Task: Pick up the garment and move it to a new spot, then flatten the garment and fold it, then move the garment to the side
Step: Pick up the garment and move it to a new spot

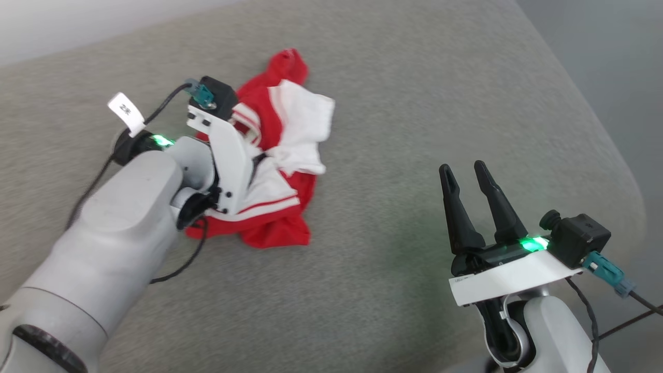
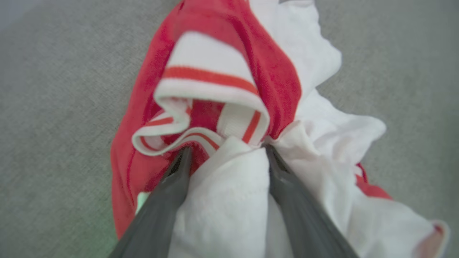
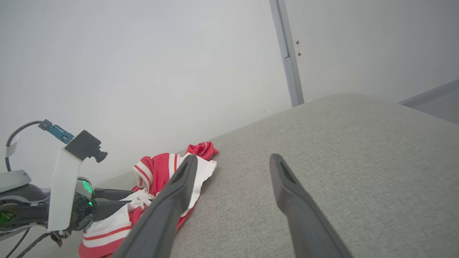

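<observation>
The garment (image 1: 298, 122) lies crumpled on the grey fabric surface (image 1: 414, 103), red with white panels and striped trim. My left gripper (image 2: 226, 147) points down into the heap, jaws spread wide, with a fold of white cloth bulging between its fingers (image 2: 168, 193). In the head view its wrist mount covers the fingers. In the right wrist view the garment (image 3: 157, 170) lies at the lower left with my left gripper (image 3: 125, 202) pushed into it. My right gripper (image 1: 462, 168) stands open and empty well to the right of the garment, also seen as the right gripper (image 3: 233, 159) in its own view.
The grey surface rounds off at its right edge (image 1: 629, 171), with darker floor (image 1: 611, 46) beyond. A pale wall (image 3: 143, 71) runs behind the far edge. Loose black cables (image 1: 176, 269) hang from my left wrist near the garment's front hem.
</observation>
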{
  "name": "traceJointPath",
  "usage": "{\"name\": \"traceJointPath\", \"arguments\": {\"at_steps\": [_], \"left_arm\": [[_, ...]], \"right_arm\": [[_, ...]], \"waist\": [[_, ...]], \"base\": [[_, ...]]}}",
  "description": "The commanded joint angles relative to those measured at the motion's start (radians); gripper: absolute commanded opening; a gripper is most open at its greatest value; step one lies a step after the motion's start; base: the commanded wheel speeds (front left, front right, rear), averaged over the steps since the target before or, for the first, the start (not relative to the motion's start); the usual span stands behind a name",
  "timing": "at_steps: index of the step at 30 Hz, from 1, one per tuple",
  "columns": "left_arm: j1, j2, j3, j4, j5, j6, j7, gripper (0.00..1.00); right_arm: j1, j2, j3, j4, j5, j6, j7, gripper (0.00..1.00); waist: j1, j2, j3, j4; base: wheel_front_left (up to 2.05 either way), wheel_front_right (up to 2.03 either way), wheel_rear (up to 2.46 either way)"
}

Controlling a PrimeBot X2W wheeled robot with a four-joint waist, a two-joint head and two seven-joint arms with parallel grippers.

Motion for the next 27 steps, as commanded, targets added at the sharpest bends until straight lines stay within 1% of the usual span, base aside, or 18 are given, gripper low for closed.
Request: {"name": "traceJointPath", "arguments": {"at_steps": [1,4,10,12,13,16,21,24,25,27], "left_arm": [[0.021,-0.003,-0.009,-0.011,-0.027,0.002,-0.035,1.0],[0.009,-0.029,0.006,-0.052,-0.083,0.002,-0.124,1.0],[0.077,-0.036,0.027,-0.135,-0.191,0.002,-0.294,1.0],[0.118,-0.027,0.022,-0.129,-0.199,0.002,-0.351,1.0],[0.118,-0.027,0.022,-0.129,-0.199,0.002,-0.351,1.0],[0.196,-0.034,0.035,-0.099,-0.234,0.002,-0.446,1.0],[0.324,-0.042,0.061,-0.045,-0.289,0.002,-0.588,1.0],[0.386,-0.048,0.092,-0.031,-0.319,0.002,-0.633,1.0],[0.428,-0.032,0.118,-0.026,-0.315,0.002,-0.646,1.0],[0.466,-0.017,0.152,-0.028,-0.3,0.002,-0.65,1.0]], "right_arm": [[0.003,0.002,-0.002,0.001,-0.023,0.0,-0.005,1.0],[0.008,0.001,-0.018,0.009,-0.058,0.0,-0.005,1.0],[0.029,-0.006,-0.046,0.024,-0.117,0.0,-0.005,1.0],[0.04,-0.02,-0.063,0.032,-0.131,0.0,-0.005,1.0],[0.04,-0.02,-0.063,0.032,-0.131,0.0,-0.005,1.0],[0.054,-0.04,-0.087,0.039,-0.143,0.0,-0.005,1.0],[0.094,-0.081,-0.147,0.046,-0.155,0.0,-0.005,1.0],[0.116,-0.099,-0.172,0.051,-0.163,0.0,-0.005,1.0],[0.128,-0.108,-0.182,0.058,-0.168,0.0,-0.005,1.0],[0.131,-0.116,-0.186,0.06,-0.171,0.0,-0.005,1.0]], "waist": [[0.0,0.0,-0.04,0.05],[0.0,0.0,-0.071,0.097],[0.0,0.0,-0.125,0.185],[0.0,0.0,-0.146,0.215],[0.0,0.0,-0.146,0.215],[0.0,0.0,-0.173,0.258],[0.0,0.0,-0.223,0.348],[0.0,0.0,-0.247,0.396],[0.0,0.0,-0.26,0.418],[0.0,0.0,-0.273,0.434]], "base": [[0.0,0.0,0.0],[0.0,0.0,0.0],[0.0,0.0,0.0],[0.0,0.0,0.0],[0.0,0.0,0.0],[0.0,0.0,0.0],[0.0,0.0,0.0],[0.0,0.0,0.0],[0.0,0.0,0.0],[0.0,0.0,0.0]]}}
